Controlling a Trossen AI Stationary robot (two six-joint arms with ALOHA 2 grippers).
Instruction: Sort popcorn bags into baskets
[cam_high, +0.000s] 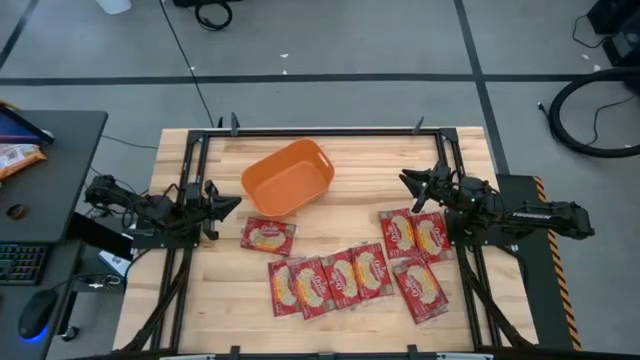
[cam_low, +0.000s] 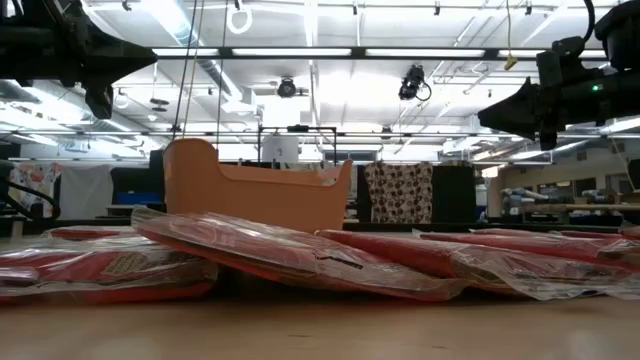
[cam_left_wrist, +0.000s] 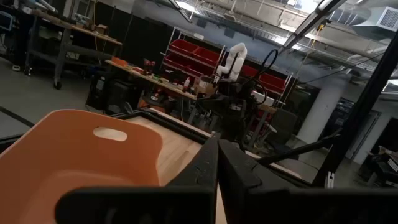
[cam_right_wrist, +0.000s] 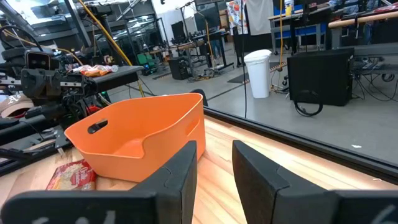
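Several red popcorn bags with cream picture panels lie flat on the wooden table: one alone (cam_high: 268, 236), a row of overlapping ones (cam_high: 330, 280), and more on the right (cam_high: 415, 236). The orange basket (cam_high: 288, 178) stands empty at the far middle, turned at an angle. My left gripper (cam_high: 234, 204) hovers shut to the left of the basket, above the table. My right gripper (cam_high: 410, 190) hovers open to the basket's right, over the table beside the right bags. In the right wrist view the basket (cam_right_wrist: 140, 137) and the lone bag (cam_right_wrist: 71, 175) lie beyond the fingers.
A black frame rail (cam_high: 320, 131) runs along the table's far edge and down both sides. A desk with a keyboard and an orange-and-white snack bag (cam_high: 15, 158) stands off the table's left. Bare wood (cam_high: 370, 195) shows between the basket and my right gripper.
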